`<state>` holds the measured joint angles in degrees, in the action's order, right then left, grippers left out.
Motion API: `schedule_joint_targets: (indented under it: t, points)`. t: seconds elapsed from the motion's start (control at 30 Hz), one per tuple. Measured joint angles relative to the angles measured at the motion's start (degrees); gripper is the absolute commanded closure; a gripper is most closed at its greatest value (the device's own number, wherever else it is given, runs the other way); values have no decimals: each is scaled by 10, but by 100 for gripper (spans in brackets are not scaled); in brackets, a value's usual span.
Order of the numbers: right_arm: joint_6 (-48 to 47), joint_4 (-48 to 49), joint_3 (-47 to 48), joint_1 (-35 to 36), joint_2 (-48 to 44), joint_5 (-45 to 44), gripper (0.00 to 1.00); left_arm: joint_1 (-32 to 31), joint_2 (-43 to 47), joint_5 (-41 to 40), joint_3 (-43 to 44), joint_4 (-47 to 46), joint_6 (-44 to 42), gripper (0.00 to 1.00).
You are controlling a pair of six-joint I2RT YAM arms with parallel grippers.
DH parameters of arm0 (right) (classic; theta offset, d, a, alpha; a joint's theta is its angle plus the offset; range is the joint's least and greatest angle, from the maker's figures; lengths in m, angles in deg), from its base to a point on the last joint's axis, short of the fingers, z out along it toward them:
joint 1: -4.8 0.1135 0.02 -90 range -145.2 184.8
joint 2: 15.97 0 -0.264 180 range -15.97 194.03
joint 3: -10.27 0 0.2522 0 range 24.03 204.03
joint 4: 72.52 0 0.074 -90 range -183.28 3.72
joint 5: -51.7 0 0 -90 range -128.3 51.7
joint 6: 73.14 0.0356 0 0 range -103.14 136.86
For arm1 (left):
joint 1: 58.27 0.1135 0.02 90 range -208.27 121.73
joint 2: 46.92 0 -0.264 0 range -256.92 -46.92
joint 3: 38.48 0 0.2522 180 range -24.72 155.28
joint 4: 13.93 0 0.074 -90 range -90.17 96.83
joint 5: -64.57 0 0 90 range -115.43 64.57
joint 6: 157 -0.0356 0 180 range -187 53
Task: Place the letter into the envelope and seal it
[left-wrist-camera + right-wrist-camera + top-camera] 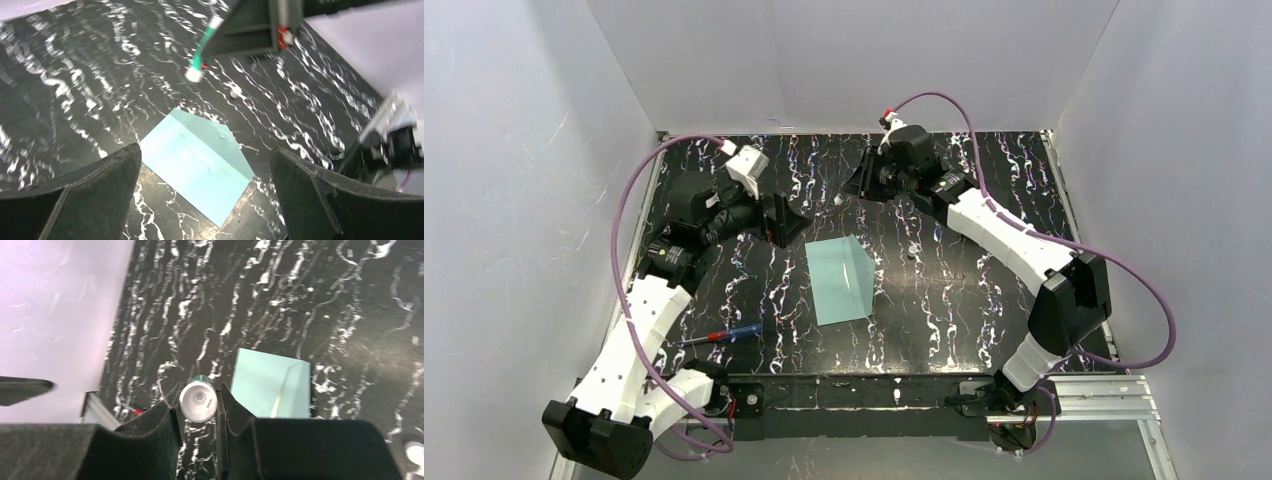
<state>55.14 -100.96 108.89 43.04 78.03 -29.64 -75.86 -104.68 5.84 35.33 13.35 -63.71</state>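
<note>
Okay, left arm (649, 310) first. From its wrist camera I had the left jaws spread wide, gripping nothing, with the marbled black counter (984, 290) showing between them. They hung just off the far-left corner of the envelope (839, 280).

The envelope itself lay flat in the middle of the counter, pale teal, untouched by either arm. A diagonal crease ran across its right part. One edge came to a blunt point in the left wrist view. Whether the flap was stuck down, I could not tell from any camera.

Over to the right arm (1009, 235). It reached toward the far side of the counter, beyond the envelope. The right jaws were clamped on a tube (198, 401), which had a green body and a white round cap. In the right wrist view the cap faced the camera, snug between the two pads. From overhead the white end poked out toward the left arm, clear of the envelope.

Down at the near left, a slim red-and-blue tool (724, 335) lay on the counter beside the left arm. It sat apart from the envelope's left edge.
</note>
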Motion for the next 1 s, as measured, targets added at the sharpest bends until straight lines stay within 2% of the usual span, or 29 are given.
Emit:
schedule_joint_targets:
  t: [0.1, 0.23, 0.27, 0.43, 0.5, 0.73, 1.0]
  points:
    - [-29, -16, -12, 3, -5, -41, 99, 5, 1, -72, 25, 43, 52, 2]
    - [-56, -35, -30, 23, -7, -116, 99, 12, -56, -138, 83, 104, 85, 2]
    - [-60, -36, -40, 34, -9, -138, 99, 14, -64, -141, 82, 110, 92, 6]
    - [-70, -30, -110, 120, -19, -233, 99, 15, -110, -107, 32, 119, 192, 59]
    - [-70, -14, -156, 159, -23, -263, 99, 15, -144, -78, 13, 110, 237, 70]
    - [-113, 89, -290, 245, -33, -345, 99, 14, -279, -26, -19, 83, 318, 82]
    - [-173, 201, -303, 251, -24, -385, 99, 14, -447, 27, 64, 53, 340, 87]
